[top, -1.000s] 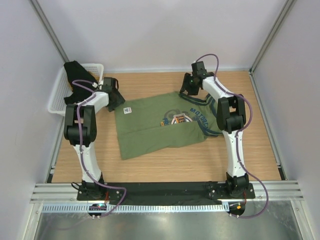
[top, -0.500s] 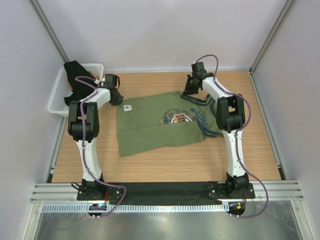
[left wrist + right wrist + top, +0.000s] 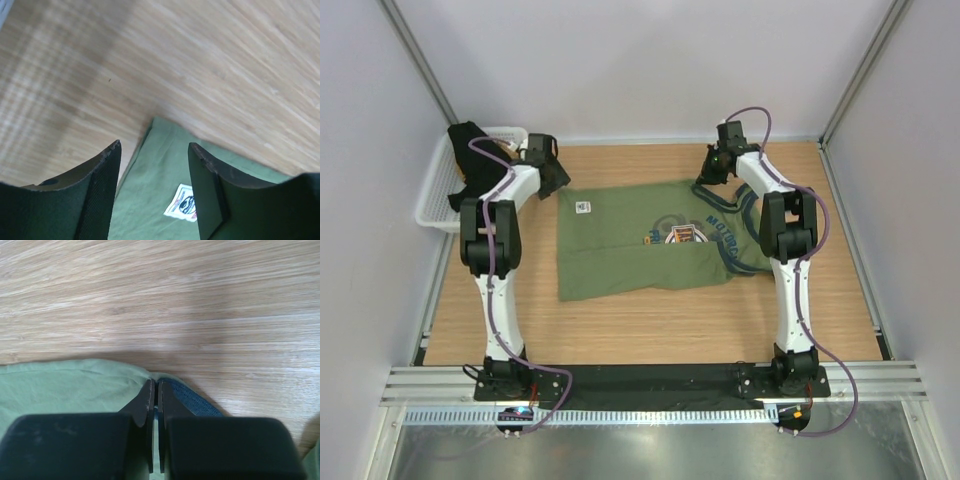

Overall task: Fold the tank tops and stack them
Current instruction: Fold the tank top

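Green top (image 3: 650, 245): laid flat on surface (image 3: 650, 320). Its far left corner is framed by the spread left tool (image 3: 155, 145). Its far right navy-trimmed edge is pinched by the right tool (image 3: 154, 382). Black top (image 3: 470, 150): heaped in basket (image 3: 435, 205), left of green top.

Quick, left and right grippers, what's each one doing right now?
Left gripper: open, holding nothing, over the olive green tank top's corner.
Right gripper: shut on the tank top's edge by the navy trim.

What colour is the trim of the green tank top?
Navy blue trim, clearest in the right wrist view.
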{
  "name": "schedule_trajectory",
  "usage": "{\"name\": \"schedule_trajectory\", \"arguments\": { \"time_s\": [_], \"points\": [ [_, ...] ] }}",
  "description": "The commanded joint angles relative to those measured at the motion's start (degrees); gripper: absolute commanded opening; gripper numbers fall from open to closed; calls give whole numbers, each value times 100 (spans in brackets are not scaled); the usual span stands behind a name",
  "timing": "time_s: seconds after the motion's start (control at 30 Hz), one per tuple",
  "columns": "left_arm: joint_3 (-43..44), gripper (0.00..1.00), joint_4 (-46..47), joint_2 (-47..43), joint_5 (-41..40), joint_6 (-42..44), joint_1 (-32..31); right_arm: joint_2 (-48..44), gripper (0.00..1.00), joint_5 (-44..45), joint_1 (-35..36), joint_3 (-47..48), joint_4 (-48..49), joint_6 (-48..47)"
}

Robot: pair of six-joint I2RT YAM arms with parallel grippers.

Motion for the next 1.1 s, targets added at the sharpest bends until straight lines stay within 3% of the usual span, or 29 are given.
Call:
{"name": "schedule_trajectory", "arguments": {
  "time_s": [0.0, 0.2, 0.37, 0.47, 0.5, 0.83, 1.07],
  "points": [
    [534, 56, -46, 278, 92, 79, 47, -365, 1, -177, 41, 96, 225, -32],
    [1274, 49, -486, 911, 260, 70, 47, -427, 1, -195, 41, 34, 269, -50],
    [1134, 41, -513, 850, 304, 61, 47, -409, 1, -186, 50, 105, 260, -58],
    [1020, 17, -434, 744, 278, 149, 47, -374, 1, -186, 50, 184, 216, -41],
    [1037, 2, -425, 692, 277, 167, 47, -374, 1, -151, 50, 210, 172, -50],
    [897, 0, -285, 33, 426, 246, 47, -638, 1, -195, -11, 246, 102, -76],
    [-182, 0, 234, -968, 611, 193, 47, -1270, 1, -423, -11, -395, 312, -24]
  ]
}}
